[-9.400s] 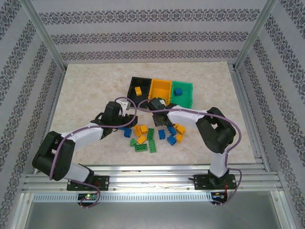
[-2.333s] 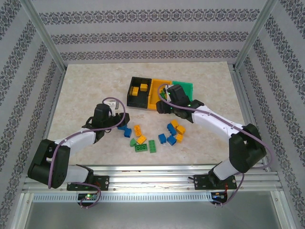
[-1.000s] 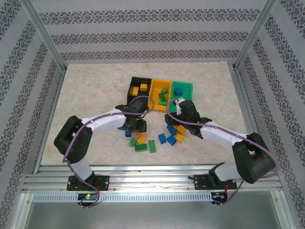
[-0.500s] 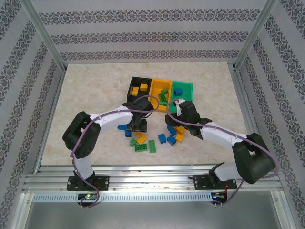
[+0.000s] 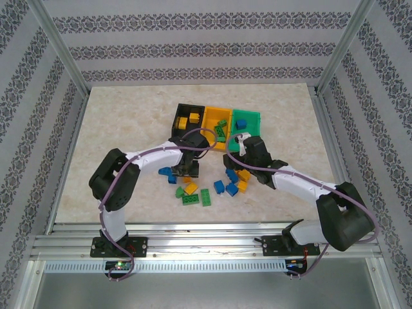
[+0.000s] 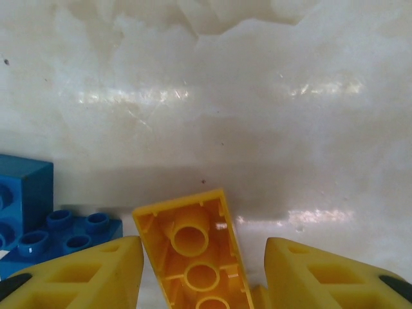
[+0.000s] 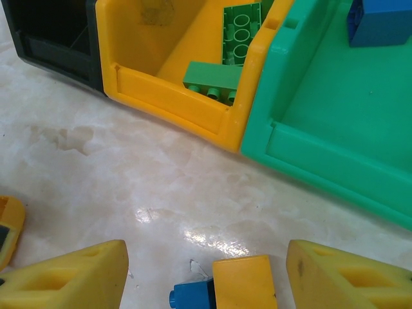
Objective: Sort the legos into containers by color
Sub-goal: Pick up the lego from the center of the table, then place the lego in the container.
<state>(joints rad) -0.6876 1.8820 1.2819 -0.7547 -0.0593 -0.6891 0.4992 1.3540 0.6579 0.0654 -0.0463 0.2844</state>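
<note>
**Left gripper straddles upturned yellow brick, pinch not made yet**

My left gripper (image 6: 203,243) is spread, one finger on each side of an upturned yellow brick (image 6: 196,257). It lies hollow side up on the table (image 6: 257,96), skewed to my fingers. I can't tell if either finger touches it. Two blue bricks (image 6: 61,232) sit just beside my left finger.

To do this well, I'd twist the wrist to square the pads with the long walls, stay low, close slowly and keep off the blue ones.

It likely goes in the black bin (image 5: 177,116), which holds yellow bricks (image 5: 187,120). Green bricks (image 5: 221,127) are in the yellow-orange bin (image 5: 211,119), and a blue brick (image 5: 242,123) is in the green bin (image 5: 253,120). The bins stand in a row mid-table, toward the far edge. The loose legos (image 5: 205,188) lie between them and the near edge.

My right gripper (image 7: 206,251) is spread too and empty, over a second yellow brick (image 7: 243,283) touching a small blue brick (image 7: 192,299). I'd keep it out of the left's path.
</note>
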